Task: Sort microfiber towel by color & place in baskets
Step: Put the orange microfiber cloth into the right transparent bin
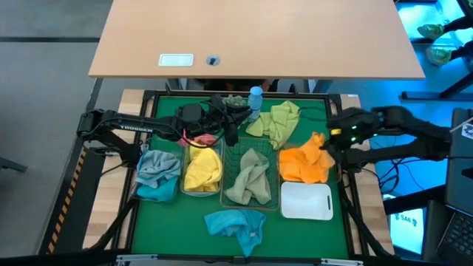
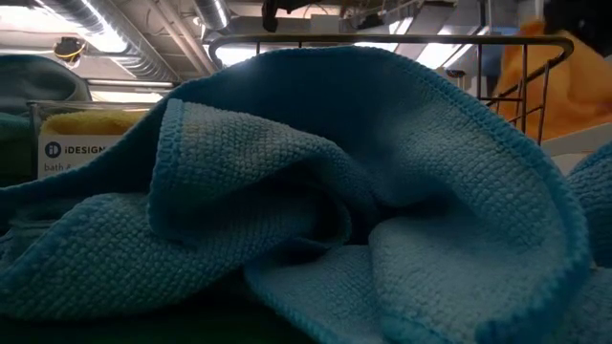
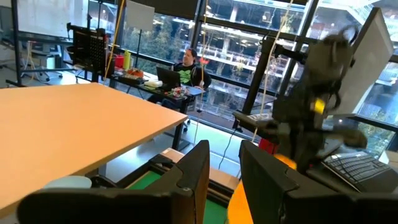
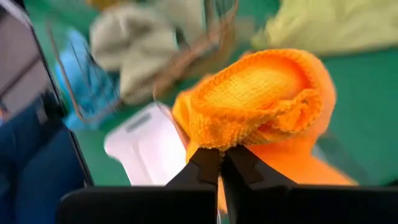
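I see: blue bottle [image 1: 255,97] at 12 o'clock on mat | spiky ball [image 1: 236,101] touching it at 9 | wooden desk [image 1: 259,37] beyond | seated person [image 3: 188,67] far off.

Lighting even and bright overhead. Right wrist view motion-blurred; low view blocked by close blue towel [image 2: 316,191].

The high view is looking straight down on the table, the low view is sitting level and pressed close against the blue towel [image 2: 363,201], which both views are sharing.
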{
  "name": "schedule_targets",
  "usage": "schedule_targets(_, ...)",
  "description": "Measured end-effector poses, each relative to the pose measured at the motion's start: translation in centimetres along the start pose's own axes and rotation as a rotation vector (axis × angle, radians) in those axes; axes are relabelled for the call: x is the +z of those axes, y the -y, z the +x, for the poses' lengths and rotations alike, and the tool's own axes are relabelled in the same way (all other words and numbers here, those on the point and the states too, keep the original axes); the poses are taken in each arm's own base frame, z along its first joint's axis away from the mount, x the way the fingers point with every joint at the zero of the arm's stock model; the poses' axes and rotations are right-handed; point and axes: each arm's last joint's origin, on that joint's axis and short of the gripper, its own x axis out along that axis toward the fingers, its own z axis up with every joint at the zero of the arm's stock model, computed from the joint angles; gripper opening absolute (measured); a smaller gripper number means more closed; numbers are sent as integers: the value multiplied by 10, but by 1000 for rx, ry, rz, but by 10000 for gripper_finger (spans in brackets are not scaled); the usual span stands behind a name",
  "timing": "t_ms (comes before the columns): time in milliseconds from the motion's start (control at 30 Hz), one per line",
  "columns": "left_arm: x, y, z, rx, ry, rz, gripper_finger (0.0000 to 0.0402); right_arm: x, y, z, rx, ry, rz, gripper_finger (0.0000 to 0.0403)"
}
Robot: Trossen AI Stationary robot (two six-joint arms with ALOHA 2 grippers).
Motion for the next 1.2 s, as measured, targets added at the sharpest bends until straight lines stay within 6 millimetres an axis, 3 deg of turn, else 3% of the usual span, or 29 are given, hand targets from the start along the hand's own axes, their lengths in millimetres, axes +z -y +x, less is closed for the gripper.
schedule_targets(400, 3, 0, -2, -1, 7, 78, 85, -19, 23, 107, 45, -212, 32, 1)
schedule_targets(700, 28, -2, -22, -4, 32, 126, 85, -32, 42, 164, 6, -205, 32, 5)
schedule_targets(867, 41, -4, -37, -3, 25, 154, 85, -37, 48, 179, -27, -256, 45, 18)
schedule_targets(1200, 47, -21, -76, 146, -204, 201, 85, -36, 47, 182, -15, -256, 44, 23)
